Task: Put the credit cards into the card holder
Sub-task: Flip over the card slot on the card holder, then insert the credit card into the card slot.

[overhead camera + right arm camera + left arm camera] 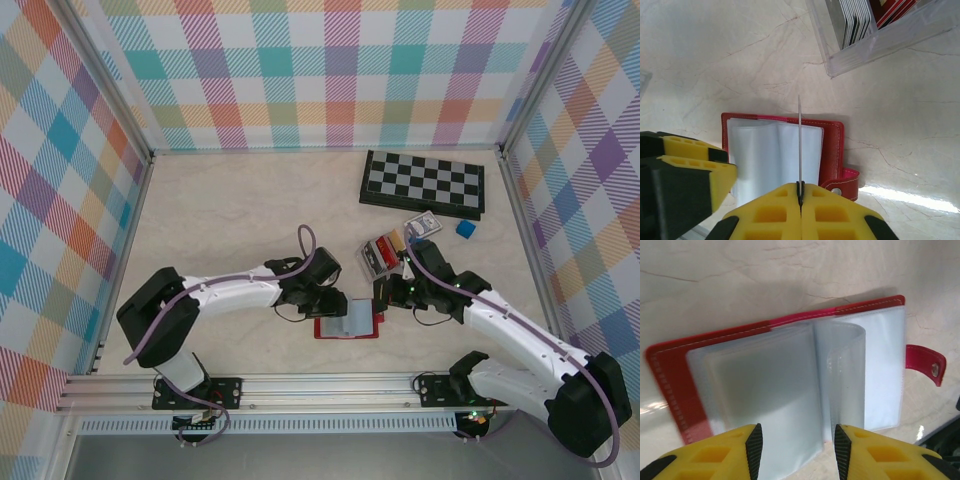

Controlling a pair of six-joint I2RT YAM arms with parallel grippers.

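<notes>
Your left fingers: half-spread above open red leather-like card holder. Your right fingers: clamped on thin edge-on card.

Credit card edge-on, face unseen; clear box cropped at top edge, contents perhaps cards

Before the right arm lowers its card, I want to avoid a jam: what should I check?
1. Right fingers pinching the card: ok.
2. Card holder lying open: ok.
3. Card edge lined up with a sleeve mouth: cannot tell.
4. Left fingers apart over the sleeves: ok.
5. Left fingers holding a sleeve open: cannot tell.
6. Snap tab off to the side: ok.
</notes>
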